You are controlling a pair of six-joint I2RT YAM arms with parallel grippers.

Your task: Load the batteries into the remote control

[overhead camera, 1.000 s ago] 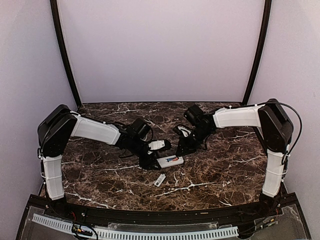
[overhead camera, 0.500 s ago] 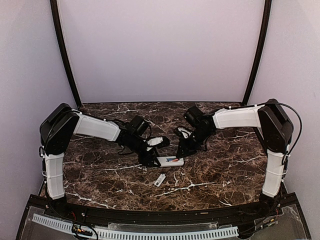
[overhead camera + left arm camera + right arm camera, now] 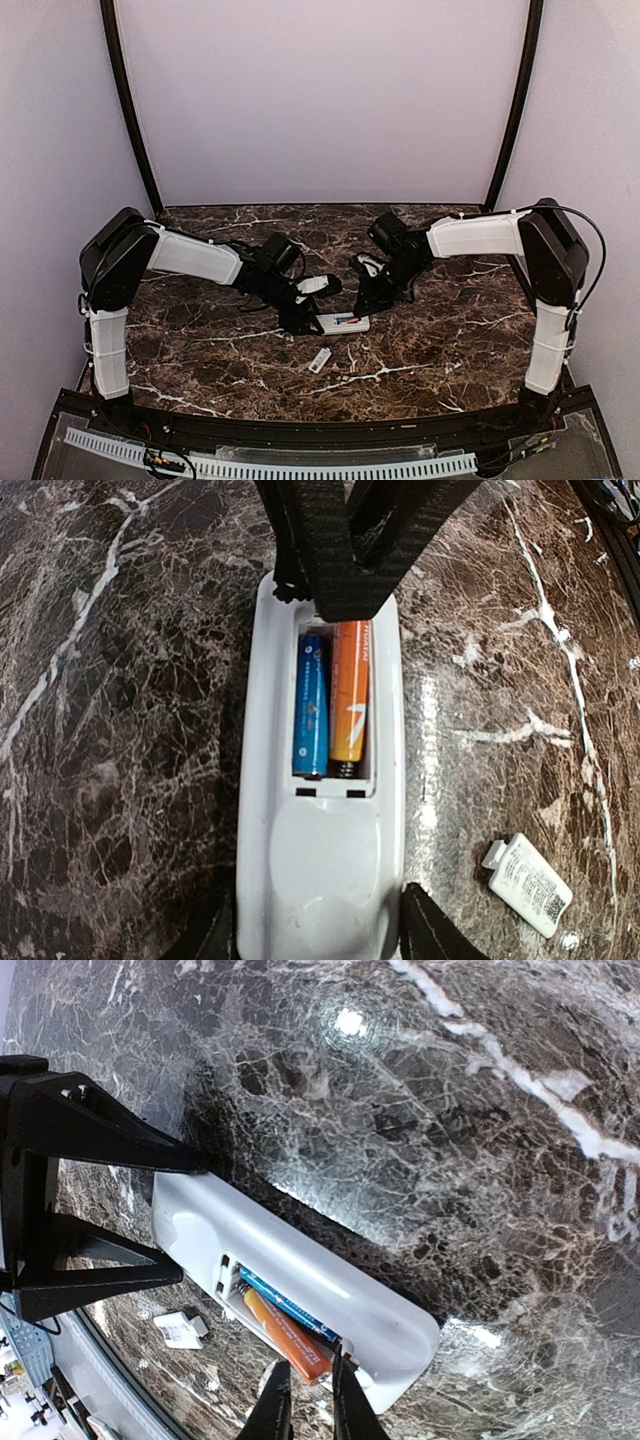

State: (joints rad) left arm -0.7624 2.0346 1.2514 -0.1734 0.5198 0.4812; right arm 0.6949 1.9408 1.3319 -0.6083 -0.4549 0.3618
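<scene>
Remote control [image 3: 320, 860]: clamped in left jaws [image 3: 320, 935], orange battery's end still sticking up. Right jaws [image 3: 308, 1405]: slightly apart, tips on orange battery [image 3: 350, 695]. We judge seating nearly done; next, fetch loose cover [image 3: 525, 882] beside left jaws.

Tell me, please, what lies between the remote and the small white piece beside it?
Only bare tabletop separates the remote and the piece; the left wrist view shows it.

Top external: fixed, high behind arm bases, facing forward and down, whole table [image 3: 200, 350] in frame, far off. Left wrist: close, near-vertical down onto remote control [image 3: 320, 860], left gripper [image 3: 320, 942] at bottom edge. Right wrist: close, oblique, seemingly rolled sideways, right gripper [image 3: 308, 1408] at bottom edge. All three share remote control and small white piece [image 3: 527, 883].
</scene>
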